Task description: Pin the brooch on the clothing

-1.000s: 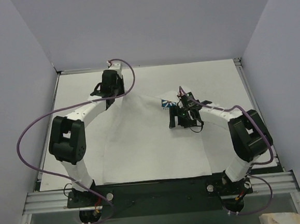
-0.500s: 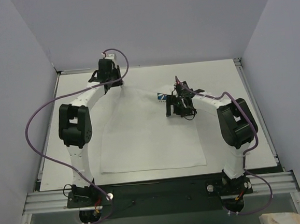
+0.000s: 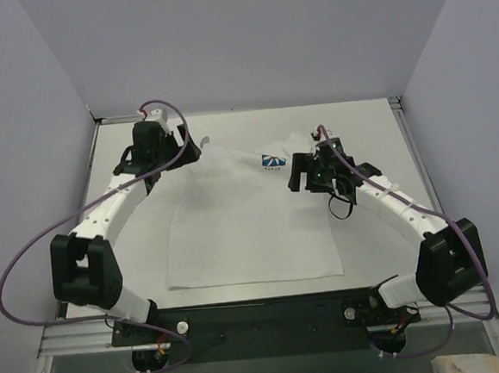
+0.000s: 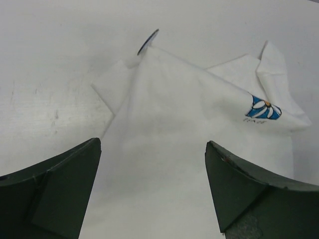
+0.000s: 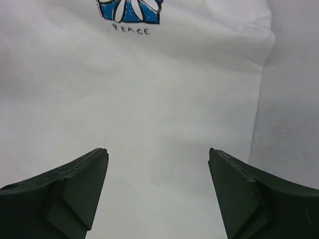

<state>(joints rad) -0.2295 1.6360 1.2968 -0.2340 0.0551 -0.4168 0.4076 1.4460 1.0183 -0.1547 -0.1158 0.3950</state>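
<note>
Left arm (image 3: pixel 112 202) and right arm (image 3: pixel 398 205) crowd the far corners of the T-shirt (image 3: pixel 249 230); its middle lies unobstructed.

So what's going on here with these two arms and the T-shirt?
The job is to pin a brooch onto the white T-shirt spread on the table. Right now the left gripper and the right gripper are both open and holding nothing, poised over the cloth. The brooch, a tiny dark disc, sits tilted at the shirt's far left corner; whether it is actually fastened cannot be told.
</note>
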